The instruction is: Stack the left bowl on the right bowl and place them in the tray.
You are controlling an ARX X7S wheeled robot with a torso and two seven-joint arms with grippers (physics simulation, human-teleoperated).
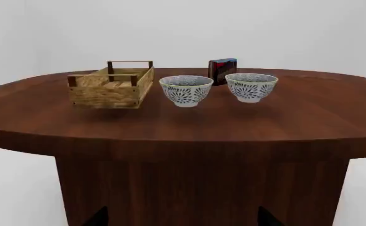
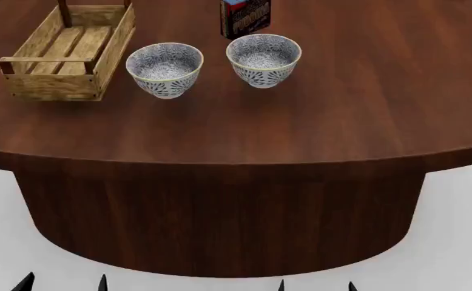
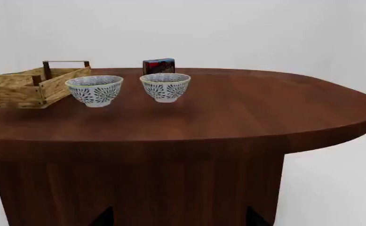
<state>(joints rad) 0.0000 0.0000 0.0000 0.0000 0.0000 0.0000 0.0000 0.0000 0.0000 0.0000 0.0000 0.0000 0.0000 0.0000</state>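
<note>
- Left bowl point(image 2: 165, 68) and right bowl point(image 2: 264, 59): upright on the desk point(image 2: 301, 121), side by side, apart, not stacked.
- Tray point(image 2: 68, 51): just beside the left bowl, on its outer side.
- Blue box point(image 2: 246, 16): behind the right bowl.
- Left tool point(image 2: 62, 283), right tool point(image 2: 315, 285): only dark tips at the head view's lower edge, below the desk; cannot tell whether released or clenched.

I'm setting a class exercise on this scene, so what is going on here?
Nothing is being handled yet. Two patterned bowls, the left bowl and the right bowl, sit apart on the dark wooden table. The tray stands left of them, empty. Only dark gripper tips show at the head view's bottom edge, short of the table.
</note>
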